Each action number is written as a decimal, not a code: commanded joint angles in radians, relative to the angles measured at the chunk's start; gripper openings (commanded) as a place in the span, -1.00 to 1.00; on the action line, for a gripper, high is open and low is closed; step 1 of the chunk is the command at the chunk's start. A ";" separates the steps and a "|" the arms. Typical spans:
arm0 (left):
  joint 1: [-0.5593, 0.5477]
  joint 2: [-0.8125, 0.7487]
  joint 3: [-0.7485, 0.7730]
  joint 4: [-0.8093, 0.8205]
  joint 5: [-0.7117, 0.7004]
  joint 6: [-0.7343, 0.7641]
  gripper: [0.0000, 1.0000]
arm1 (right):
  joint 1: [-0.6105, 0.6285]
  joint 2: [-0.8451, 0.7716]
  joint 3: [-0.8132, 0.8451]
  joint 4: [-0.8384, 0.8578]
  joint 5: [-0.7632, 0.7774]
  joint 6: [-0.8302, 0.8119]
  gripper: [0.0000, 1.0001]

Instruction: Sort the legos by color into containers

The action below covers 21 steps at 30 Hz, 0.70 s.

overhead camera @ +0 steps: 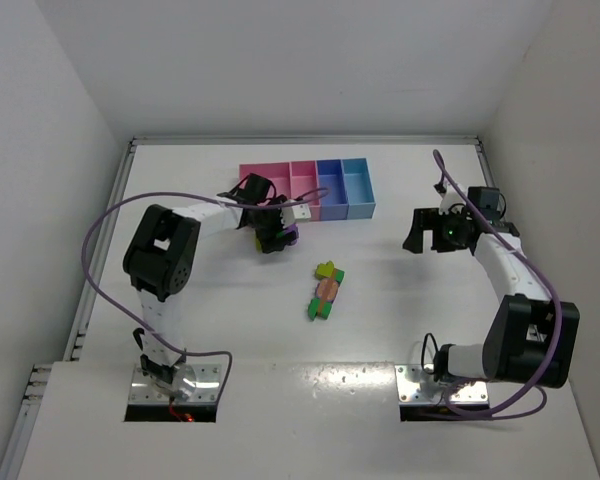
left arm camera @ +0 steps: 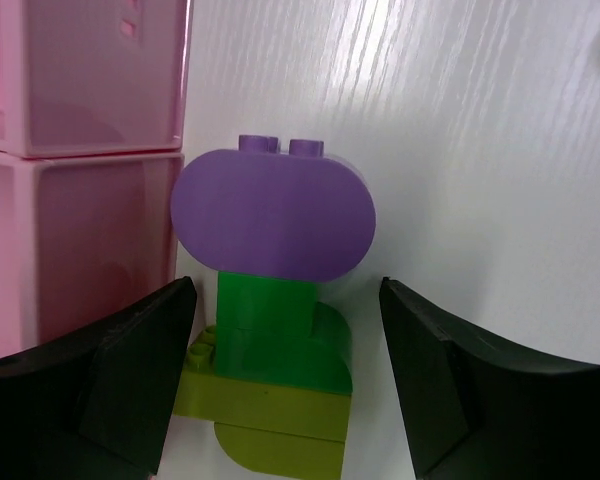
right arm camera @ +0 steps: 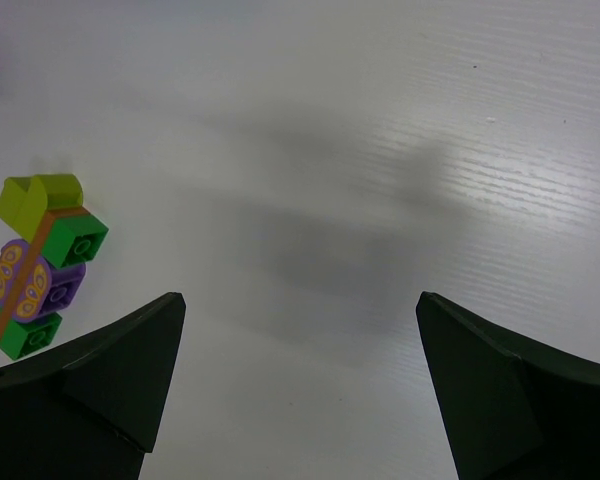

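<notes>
Trays (overhead camera: 345,188) from above: four in a joined row, two pink, one purple-blue, one light blue. The left pincer (overhead camera: 277,238) sits just before them, and loose legos (overhead camera: 326,292) lie mid-table (overhead camera: 230,330). The right pincer (overhead camera: 418,240) is well apart.

Left wrist: jaws wide, gripping nothing, flanking one purple brick (left arm camera: 273,210), one green brick (left arm camera: 270,335) and one yellow-green brick (left arm camera: 270,420) beside the pink walls.

Right wrist: jaws wide and empty, the legos off to the left.
</notes>
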 commanded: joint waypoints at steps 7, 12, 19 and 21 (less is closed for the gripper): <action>0.008 0.032 0.064 -0.066 0.005 0.111 0.13 | -0.006 0.011 0.043 0.013 -0.032 -0.012 1.00; 0.008 -0.011 0.038 -0.104 0.077 0.112 -0.34 | -0.006 0.011 0.052 0.013 -0.067 -0.012 0.97; -0.061 -0.218 -0.095 -0.022 0.138 -0.147 -0.62 | 0.012 0.037 0.052 -0.027 -0.275 0.060 0.92; -0.094 -0.302 -0.161 0.046 0.111 -0.245 -0.68 | 0.021 0.065 0.052 -0.016 -0.403 0.141 0.89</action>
